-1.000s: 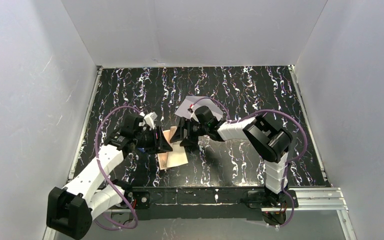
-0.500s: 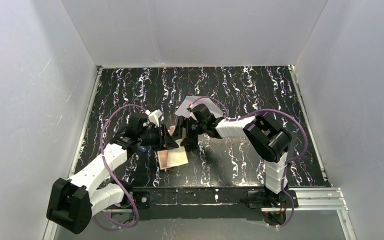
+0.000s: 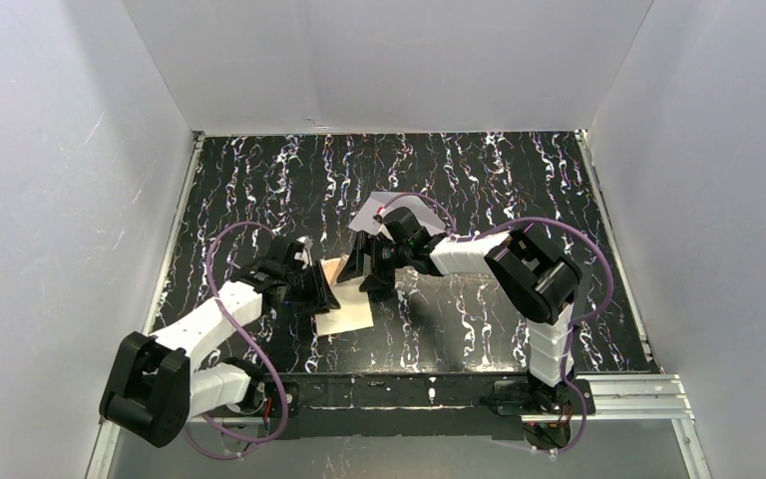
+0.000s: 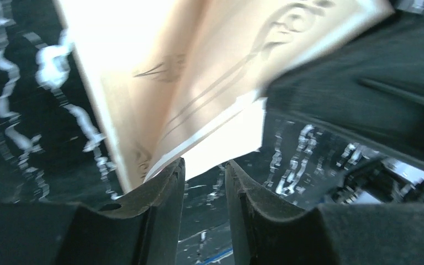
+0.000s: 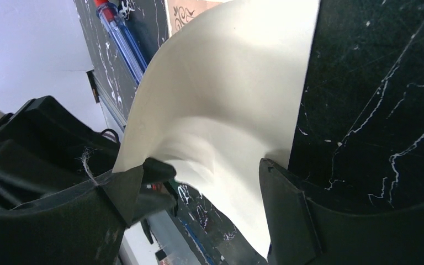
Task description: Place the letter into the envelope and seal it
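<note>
Letter [image 3: 347, 317] sits near-centre on the worktop [image 3: 479, 170], its far edge lifted and bowed. Left claw [image 4: 203, 165] is narrow, tips at the paper's edge, nothing pinched. Right claw [image 5: 212, 165] is wide, straddling the curl. It looks a light, floppy sheet that creases easily, so I'd pinch that raised edge. Envelope [image 3: 371, 215] lies just beyond.

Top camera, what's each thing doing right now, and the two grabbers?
Cream-tan paper letter with reddish ornate border: bent up, outside the envelope.
Pale lavender-grey paper envelope: apart from the letter, partly hidden.
Left gripper: narrowly open at the letter's edge.
Right gripper: wide open around the letter.
Blue plastic pen: lying flat.
</note>
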### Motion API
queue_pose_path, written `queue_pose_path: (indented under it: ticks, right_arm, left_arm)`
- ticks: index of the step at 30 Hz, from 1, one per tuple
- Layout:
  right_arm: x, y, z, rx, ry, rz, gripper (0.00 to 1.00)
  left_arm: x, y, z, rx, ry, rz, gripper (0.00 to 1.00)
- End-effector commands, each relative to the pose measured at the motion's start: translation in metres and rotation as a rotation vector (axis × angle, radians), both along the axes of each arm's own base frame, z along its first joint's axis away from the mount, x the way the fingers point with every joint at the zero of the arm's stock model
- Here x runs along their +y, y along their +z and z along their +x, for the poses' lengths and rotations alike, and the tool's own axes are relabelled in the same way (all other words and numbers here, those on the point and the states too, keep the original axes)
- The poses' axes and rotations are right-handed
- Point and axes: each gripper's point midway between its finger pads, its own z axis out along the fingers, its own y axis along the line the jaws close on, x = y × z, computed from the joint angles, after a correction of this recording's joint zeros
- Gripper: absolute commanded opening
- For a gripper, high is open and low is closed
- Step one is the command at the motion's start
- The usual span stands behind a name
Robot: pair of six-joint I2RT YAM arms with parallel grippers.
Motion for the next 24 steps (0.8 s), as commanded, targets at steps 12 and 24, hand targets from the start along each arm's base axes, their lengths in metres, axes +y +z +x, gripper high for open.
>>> queue_pose_path:
  ticks: [12,24]
  right_arm:
    - [-0.006,0.014,-0.005,-0.173,0.057,0.125,0.87]
    - [-0.060,-0.013,0.015,-0.204,-0.118,-0.249,0.82]
  left_arm:
    - [0.042,-0.048,-0.023,0.239,0.111,0.277,0.31]
    - [0.044,-0.052,-0.023,0.250,0.095,0.305,0.29]
